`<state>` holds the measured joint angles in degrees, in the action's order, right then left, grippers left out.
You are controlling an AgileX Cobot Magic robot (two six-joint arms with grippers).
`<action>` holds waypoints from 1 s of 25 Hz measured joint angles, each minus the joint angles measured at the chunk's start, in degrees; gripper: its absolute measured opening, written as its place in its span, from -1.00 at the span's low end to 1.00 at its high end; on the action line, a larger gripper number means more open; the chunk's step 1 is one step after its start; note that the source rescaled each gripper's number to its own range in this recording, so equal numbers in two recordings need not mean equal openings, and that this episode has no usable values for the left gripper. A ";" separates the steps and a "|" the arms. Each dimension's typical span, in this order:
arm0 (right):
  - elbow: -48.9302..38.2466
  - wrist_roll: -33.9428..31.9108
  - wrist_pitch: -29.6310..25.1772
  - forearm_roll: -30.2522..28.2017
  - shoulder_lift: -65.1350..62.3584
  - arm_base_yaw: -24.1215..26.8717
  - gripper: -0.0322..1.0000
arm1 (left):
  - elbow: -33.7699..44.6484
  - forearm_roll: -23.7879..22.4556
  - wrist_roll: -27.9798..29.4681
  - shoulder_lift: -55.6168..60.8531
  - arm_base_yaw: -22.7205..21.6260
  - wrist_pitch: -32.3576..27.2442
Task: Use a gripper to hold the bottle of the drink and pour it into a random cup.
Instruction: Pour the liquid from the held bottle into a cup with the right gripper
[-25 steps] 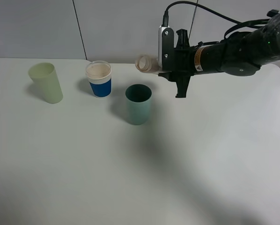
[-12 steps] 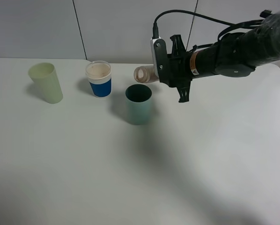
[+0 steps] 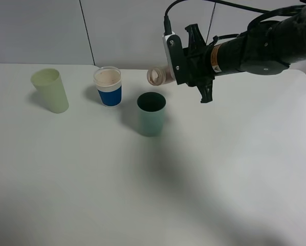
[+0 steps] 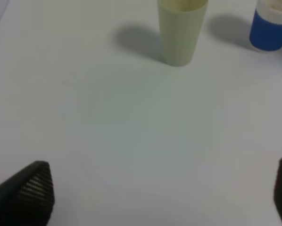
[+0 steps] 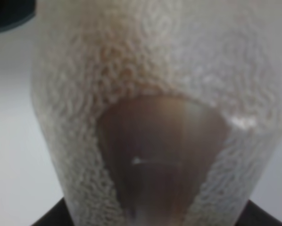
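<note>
My right gripper [image 3: 182, 72] is shut on the bottle [image 3: 159, 76], which it holds on its side above the table. The open mouth points left and sits just above and behind the teal-green cup [image 3: 151, 114]. No stream shows between them. The right wrist view is filled by the translucent bottle [image 5: 145, 84], with the brown drink [image 5: 164, 155] pooled inside. In the left wrist view my left gripper [image 4: 155, 193] is open over bare table, its two black fingertips [image 4: 30, 190] far apart. The left arm does not show in the high view.
A pale yellow-green tumbler [image 3: 49, 90] stands at the far left and a blue-and-white cup [image 3: 108, 86] stands between it and the teal cup. Both also show in the left wrist view: tumbler [image 4: 181, 30], blue cup [image 4: 270, 28]. The white table [image 3: 153, 184] stretches toward the front.
My right wrist has rolled further and the arm has shifted slightly left and up. The bottle's mouth dipped a little toward the teal cup. The cups have not moved.
</note>
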<state>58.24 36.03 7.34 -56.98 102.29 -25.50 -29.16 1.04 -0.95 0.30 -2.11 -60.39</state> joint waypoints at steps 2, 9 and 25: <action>0.00 0.75 -0.61 -0.11 0.00 -0.04 -0.90 | 0.00 0.00 0.00 0.00 0.00 0.00; 0.00 1.06 -1.61 -0.16 0.00 -0.12 -0.90 | 0.00 0.00 0.00 0.00 0.00 0.00; 3.96 1.22 -9.02 -0.19 -0.06 -2.61 -0.90 | 0.00 0.00 0.00 0.00 0.00 0.00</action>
<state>62.20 37.24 -1.68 -57.17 102.23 -28.11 -29.16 1.04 -0.95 0.30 -2.11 -60.39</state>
